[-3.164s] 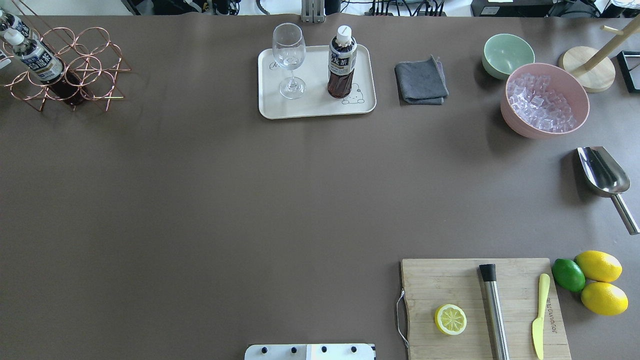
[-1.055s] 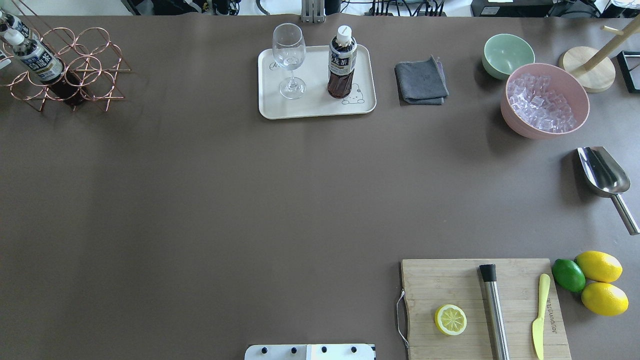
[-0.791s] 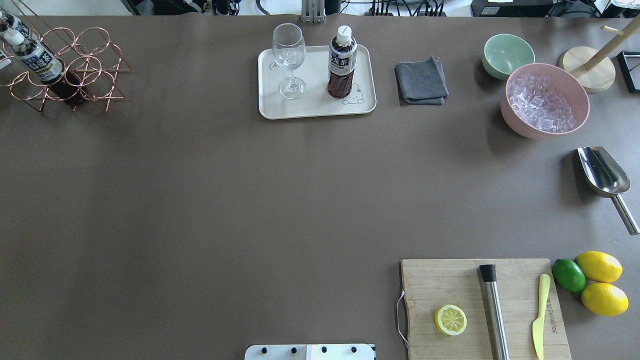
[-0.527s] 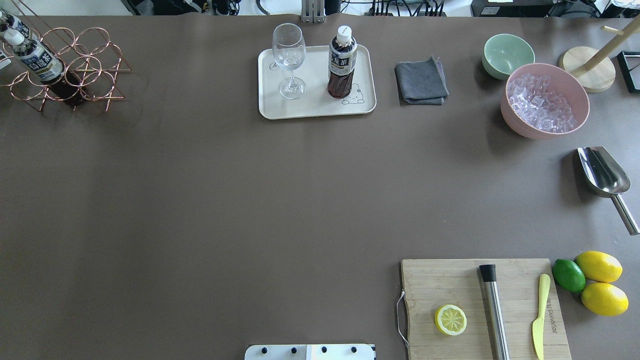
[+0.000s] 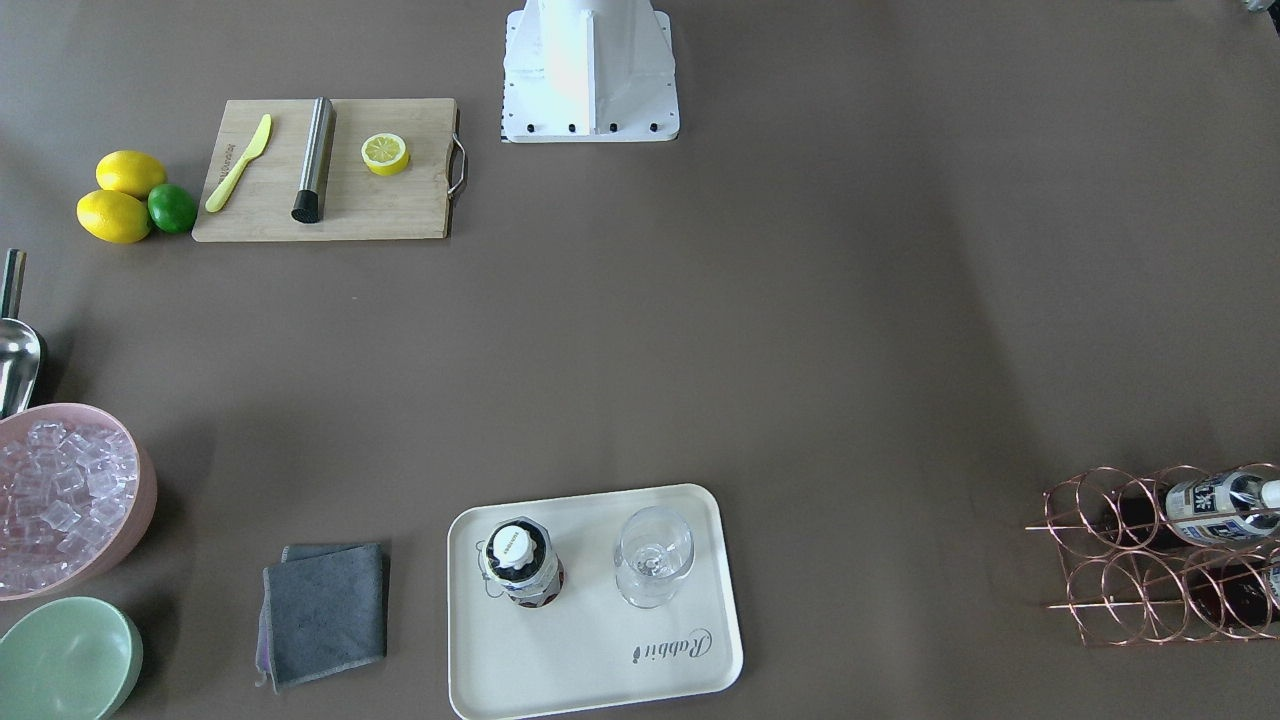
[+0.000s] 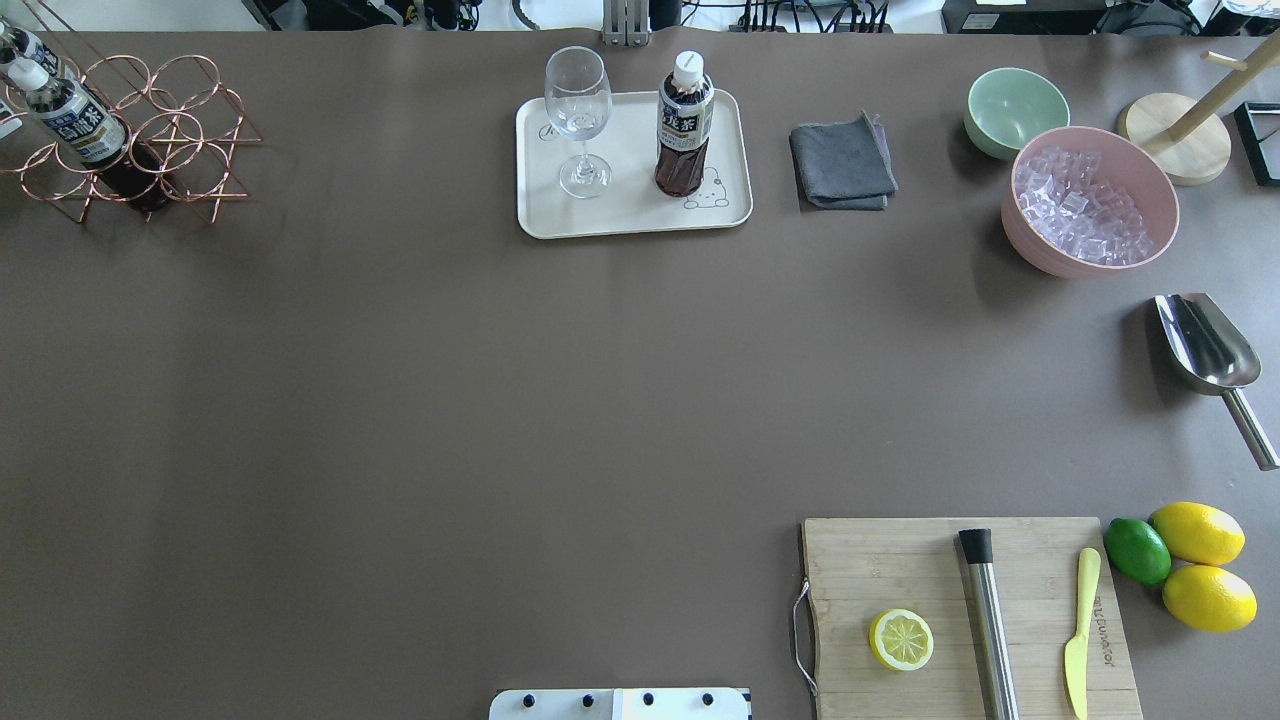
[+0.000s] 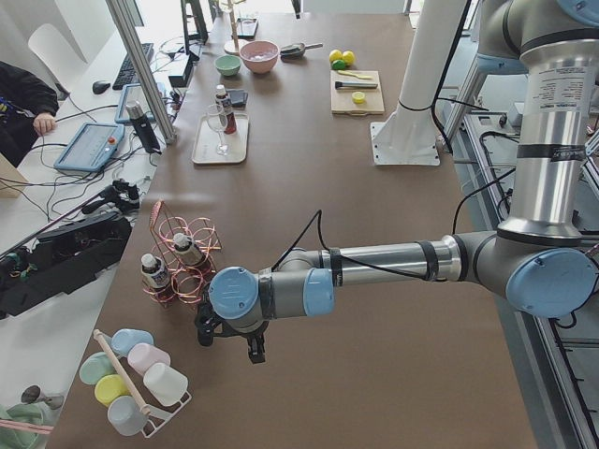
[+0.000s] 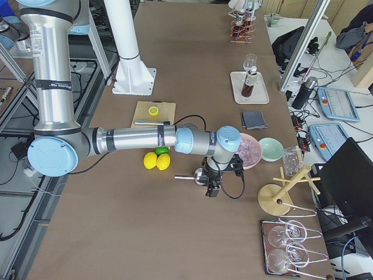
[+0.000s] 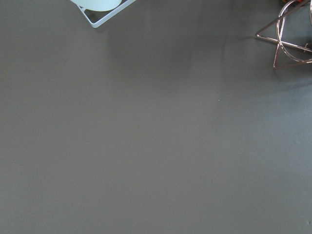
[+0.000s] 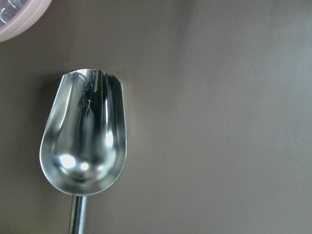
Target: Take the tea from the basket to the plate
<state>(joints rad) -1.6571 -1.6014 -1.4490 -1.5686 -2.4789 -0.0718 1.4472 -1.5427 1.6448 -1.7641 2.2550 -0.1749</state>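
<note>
Item: small clear plastic bottle of dark reddish-brown tea (image 6: 684,125), white-capped, upright on the cream-white rectangular plate (image 6: 630,224).
It stood beside a stemmed glass (image 6: 578,120), far from the rose-gold wire-ring basket (image 6: 175,140) of like bottles (image 6: 75,120); delivery judged done. My left gripper (image 7: 229,342) hung near the basket, my right gripper (image 8: 212,189) over a steel scoop (image 10: 83,141), probably parked clear; the fingers of both gaped, gripping nothing.

We are looking at a big brown table (image 6: 500,400). The basket (image 6: 190,130) is sitting at its far left. The plate (image 6: 630,215) is sitting in the far middle, with a grey cloth (image 6: 842,162) just to its right. Further right, a green bowl (image 6: 1015,108) and a pink bowl (image 6: 1030,250) are resting. A metal scoop (image 6: 1205,345) is lying at the right edge. Near right, a wooden board (image 6: 870,560) is lying beside two lemons (image 6: 1197,532) and a lime (image 6: 1137,550).
</note>
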